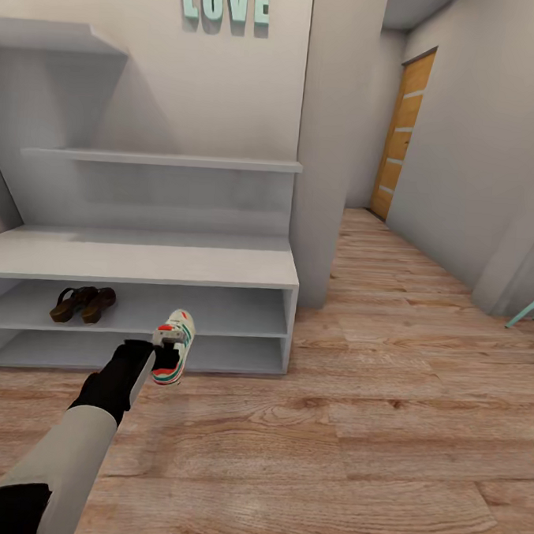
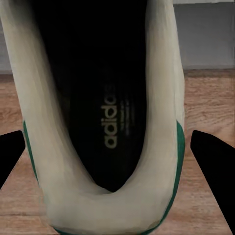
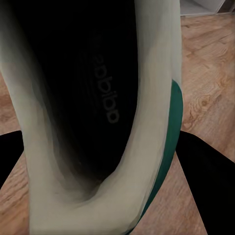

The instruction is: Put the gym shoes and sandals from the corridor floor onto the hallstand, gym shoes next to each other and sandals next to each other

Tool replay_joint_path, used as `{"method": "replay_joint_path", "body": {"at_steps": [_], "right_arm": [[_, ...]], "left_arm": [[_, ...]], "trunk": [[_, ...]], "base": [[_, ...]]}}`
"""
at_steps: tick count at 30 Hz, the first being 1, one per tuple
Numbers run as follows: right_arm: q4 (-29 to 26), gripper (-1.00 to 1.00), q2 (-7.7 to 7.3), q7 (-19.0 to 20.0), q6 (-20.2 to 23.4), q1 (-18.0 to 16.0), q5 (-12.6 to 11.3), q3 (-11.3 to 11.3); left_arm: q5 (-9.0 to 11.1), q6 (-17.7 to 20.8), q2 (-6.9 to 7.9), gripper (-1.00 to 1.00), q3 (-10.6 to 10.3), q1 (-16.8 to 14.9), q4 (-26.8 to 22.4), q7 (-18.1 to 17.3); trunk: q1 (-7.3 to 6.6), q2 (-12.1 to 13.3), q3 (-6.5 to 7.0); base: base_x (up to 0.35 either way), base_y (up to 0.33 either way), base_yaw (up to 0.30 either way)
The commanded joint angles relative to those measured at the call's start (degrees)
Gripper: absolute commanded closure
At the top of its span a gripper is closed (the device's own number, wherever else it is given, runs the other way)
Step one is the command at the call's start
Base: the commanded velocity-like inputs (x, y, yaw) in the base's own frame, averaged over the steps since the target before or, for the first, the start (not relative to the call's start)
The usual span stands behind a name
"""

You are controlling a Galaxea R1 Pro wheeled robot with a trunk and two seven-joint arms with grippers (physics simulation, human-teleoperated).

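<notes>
Left tool [image 1: 165,357] is clamped on a gym shoe [image 1: 174,345]; just ahead (shelf-bound) the hallstand [image 1: 141,261]. Right tool [image 3: 117,161] is likewise clamped on its gym shoe [image 3: 93,98].

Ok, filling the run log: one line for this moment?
left gripper: holds gym shoe | right gripper: holds gym shoe | sandals: on hallstand shelf

1. The head camera looked forward and down from standing height at the hallstand [image 1: 141,263] and the corridor floor [image 1: 367,431].
2. The left wrist camera sat very close above a gym shoe [image 2: 105,117], peering into its opening.
3. The right wrist camera did likewise over another gym shoe [image 3: 98,112].
4. All three views shared the plank floor.
</notes>
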Motion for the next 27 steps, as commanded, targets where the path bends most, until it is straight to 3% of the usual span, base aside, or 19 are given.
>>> {"method": "replay_joint_path", "body": {"at_steps": [1,27], "right_arm": [[0.08,1.0,0.0,-0.28,-0.16,-0.06,0.6,-0.22],[0.08,1.0,0.14,-0.28,-0.16,-0.06,0.6,-0.21]], "left_arm": [[-0.42,0.25,-0.03,1.0,0.1,0.0,-0.39,-0.25],[-0.58,0.27,-0.08,1.0,0.02,-0.28,-0.96,-0.29]], "trunk": [[0.21,-0.42,-0.25],[1.04,-1.14,-7.92]], "base": [[0.0,0.0,0.0],[0.0,0.0,0.0]]}}
